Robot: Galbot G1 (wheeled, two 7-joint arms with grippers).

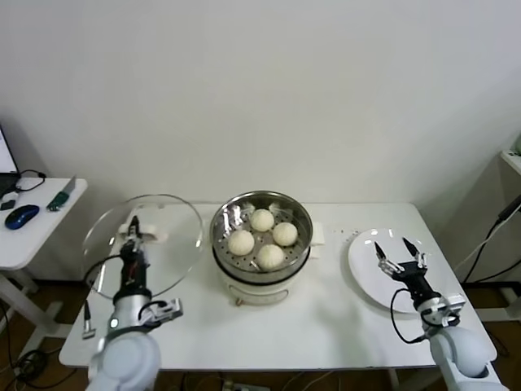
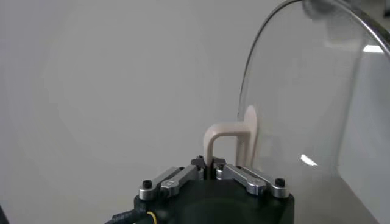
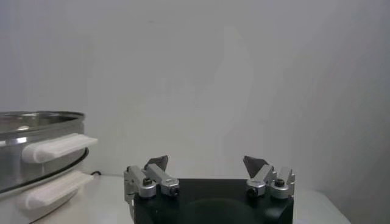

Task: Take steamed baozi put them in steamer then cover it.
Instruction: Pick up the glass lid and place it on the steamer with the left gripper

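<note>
Four buns sit together inside the steel steamer, which stands uncovered at the middle of the white counter on its white pot base. To the steamer's left, the left gripper has its jaws clamped on the cream handle of the glass lid, holding the lid tilted on edge above the counter, its clear face turned toward the steamer and its metal rim close to the steamer's side. On the far right, the right gripper hovers over a white plate with its jaws spread wide and nothing between them; the plate lies well apart from the steamer. A side table at the left edge carries a blue computer mouse.
</note>
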